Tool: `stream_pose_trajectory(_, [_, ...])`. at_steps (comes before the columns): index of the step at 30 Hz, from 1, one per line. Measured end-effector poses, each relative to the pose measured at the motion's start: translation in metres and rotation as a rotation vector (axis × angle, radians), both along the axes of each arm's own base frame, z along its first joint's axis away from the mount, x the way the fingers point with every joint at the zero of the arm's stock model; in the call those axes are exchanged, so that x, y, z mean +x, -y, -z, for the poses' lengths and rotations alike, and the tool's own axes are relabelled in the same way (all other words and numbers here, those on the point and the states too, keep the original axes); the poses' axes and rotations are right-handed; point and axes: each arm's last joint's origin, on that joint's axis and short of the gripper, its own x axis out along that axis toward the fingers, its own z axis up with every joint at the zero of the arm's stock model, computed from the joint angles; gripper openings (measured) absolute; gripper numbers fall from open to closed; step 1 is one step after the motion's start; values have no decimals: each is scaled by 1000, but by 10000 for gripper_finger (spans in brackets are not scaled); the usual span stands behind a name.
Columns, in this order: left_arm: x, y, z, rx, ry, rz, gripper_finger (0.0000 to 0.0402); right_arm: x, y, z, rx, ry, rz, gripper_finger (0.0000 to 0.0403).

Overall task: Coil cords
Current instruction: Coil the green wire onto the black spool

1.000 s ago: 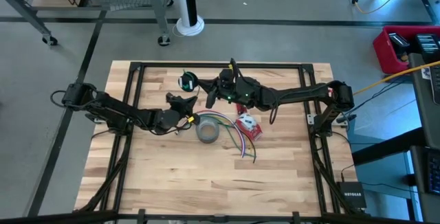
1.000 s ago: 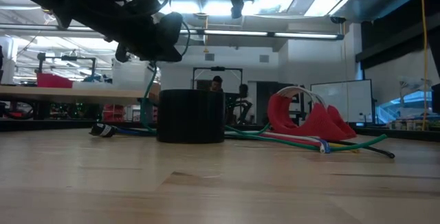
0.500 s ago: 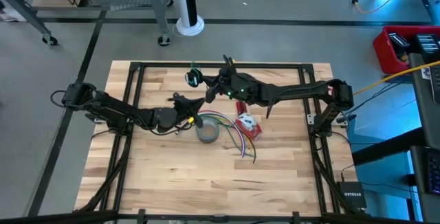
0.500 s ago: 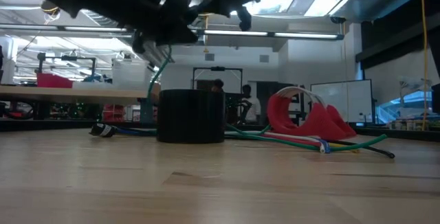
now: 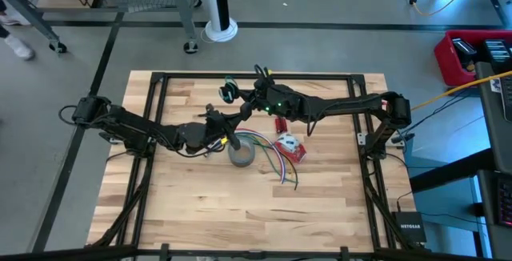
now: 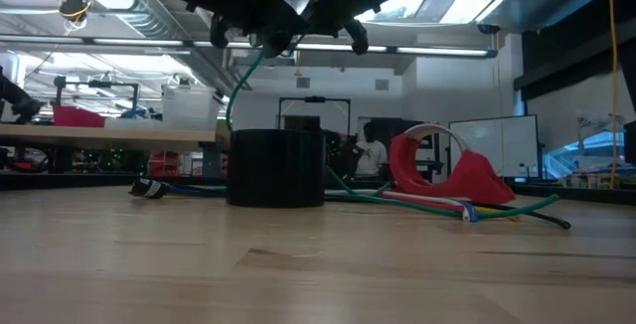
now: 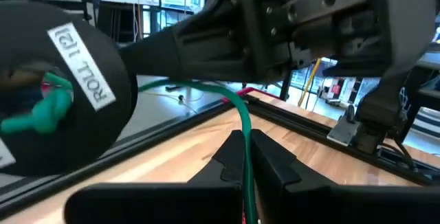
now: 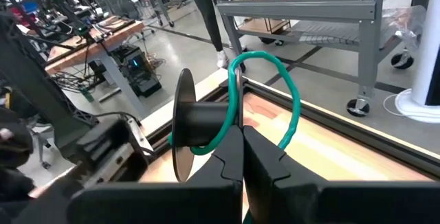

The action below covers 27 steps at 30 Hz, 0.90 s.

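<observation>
A thin green cord [image 7: 234,100] runs from a black spool [image 8: 199,124] down to the table behind the grey tape roll [image 6: 276,168]. Some of the cord loops around the spool's hub [image 8: 292,93], and its green end plug [image 7: 48,107] sticks through the labelled flange. My right gripper [image 5: 242,97] holds the spool above the table's far middle. My left gripper's fingers are just on the near-right side of the spool, shut on the cord. More loose cords [image 5: 276,161] lie on the table. My left gripper pinches the green cord [image 7: 245,157] between its two fingers, on the stretch that leaves the spool. The fingers point about level toward the spool, and the cord arcs from them up to the hub, clear of the table. My right gripper pinches the rim of the spool's thin near flange [image 8: 237,107] between its shut fingers, coming about level from the table's right. The spool is lifted clear, its axis lying across the fingers.
The grey tape roll [image 5: 242,153] stands at mid-table. A red package [image 5: 288,145] lies to its right beside the fanned-out loose cords. A dark frame [image 5: 160,81] runs along the table's edges.
My left gripper has risen and moved toward the spool with the green cord pinched, drawing the cord up from behind the tape roll. My right gripper has shifted the spool slightly toward the table's right and tipped downward.
</observation>
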Motion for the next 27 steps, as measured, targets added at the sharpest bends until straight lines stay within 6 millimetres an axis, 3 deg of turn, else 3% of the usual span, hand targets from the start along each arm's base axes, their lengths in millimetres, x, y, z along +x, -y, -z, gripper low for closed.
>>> stream_pose_trajectory(15, [-5,10,-11,-3,-22,16,1,-2,1,5,-7,-64,19,1])
stream_pose_trajectory(27, [-11,31,-10,-57,-18,83,0,-5,19,4,-22,-57,84,1])
